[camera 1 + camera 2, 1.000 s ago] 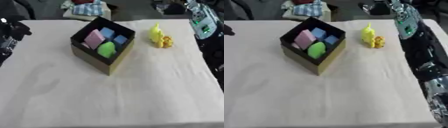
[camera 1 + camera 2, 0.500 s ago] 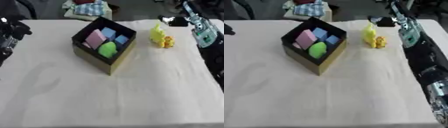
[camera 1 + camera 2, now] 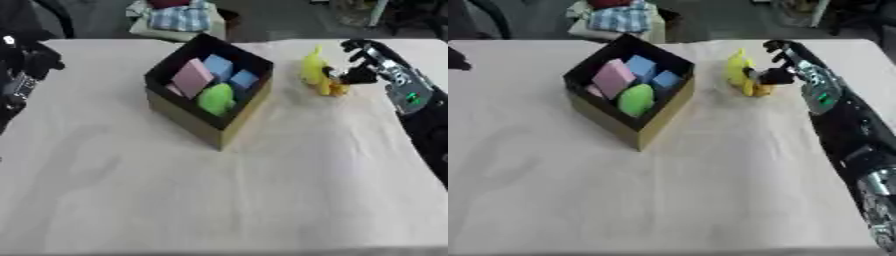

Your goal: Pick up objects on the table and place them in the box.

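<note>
Left eye view: right hand (image 3: 366, 64) at yellow toy (image 3: 317, 74), fingers curled, apparently touching; grip unclear.

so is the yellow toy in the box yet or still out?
Out. The yellow toy stands on the table beside the box.

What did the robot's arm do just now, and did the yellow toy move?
The right hand has come down from the far right edge toward the yellow toy and now sits right beside it, at its orange part; whether it holds it yet I cannot tell. The toy stayed where it was. The black and tan cardboard box, with its pink, blue and green pieces inside, has not moved. The left hand stayed at the left edge.
</note>
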`<state>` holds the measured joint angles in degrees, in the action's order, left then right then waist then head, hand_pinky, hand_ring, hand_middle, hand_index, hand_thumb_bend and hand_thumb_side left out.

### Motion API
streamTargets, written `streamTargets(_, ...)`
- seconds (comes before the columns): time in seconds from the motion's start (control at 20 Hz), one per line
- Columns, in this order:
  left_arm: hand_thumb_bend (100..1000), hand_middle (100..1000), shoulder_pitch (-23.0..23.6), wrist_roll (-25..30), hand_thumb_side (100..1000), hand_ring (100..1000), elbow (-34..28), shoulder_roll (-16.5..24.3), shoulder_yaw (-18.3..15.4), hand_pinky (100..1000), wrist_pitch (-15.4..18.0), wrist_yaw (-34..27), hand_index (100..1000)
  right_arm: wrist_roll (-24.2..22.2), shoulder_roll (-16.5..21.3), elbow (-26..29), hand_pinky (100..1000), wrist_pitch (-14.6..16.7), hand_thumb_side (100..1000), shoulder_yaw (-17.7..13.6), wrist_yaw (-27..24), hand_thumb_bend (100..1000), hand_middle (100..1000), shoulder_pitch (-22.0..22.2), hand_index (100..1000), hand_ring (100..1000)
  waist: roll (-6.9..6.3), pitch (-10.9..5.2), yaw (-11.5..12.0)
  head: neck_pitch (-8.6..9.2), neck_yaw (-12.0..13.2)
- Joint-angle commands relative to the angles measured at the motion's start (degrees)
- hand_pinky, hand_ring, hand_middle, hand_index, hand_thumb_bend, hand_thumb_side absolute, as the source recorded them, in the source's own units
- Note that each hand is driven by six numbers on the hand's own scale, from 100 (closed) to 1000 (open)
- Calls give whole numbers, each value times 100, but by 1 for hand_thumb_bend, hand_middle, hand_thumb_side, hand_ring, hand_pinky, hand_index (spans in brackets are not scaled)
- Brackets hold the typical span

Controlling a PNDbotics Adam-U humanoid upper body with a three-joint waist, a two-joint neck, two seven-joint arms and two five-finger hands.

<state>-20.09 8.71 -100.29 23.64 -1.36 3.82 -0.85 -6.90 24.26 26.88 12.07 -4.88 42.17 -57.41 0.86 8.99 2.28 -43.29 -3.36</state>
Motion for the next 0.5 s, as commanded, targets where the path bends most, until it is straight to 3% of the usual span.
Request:
streamTargets(0.05, 519, 569, -35, 21, 670, 613, -59, 132, -67, 764, 0, 11, 805, -11, 227, -69, 700, -42, 392, -14, 101, 362, 842, -91, 911, 799, -25, -1, -6, -26, 18)
streamTargets(0.5, 516, 569, -31, 34, 671, 613, -61, 132, -71, 765, 2, 11, 805, 109, 243, -259, 700, -116, 337, -16, 211, 299, 822, -71, 893, 792, -29, -1, -10, -40, 22)
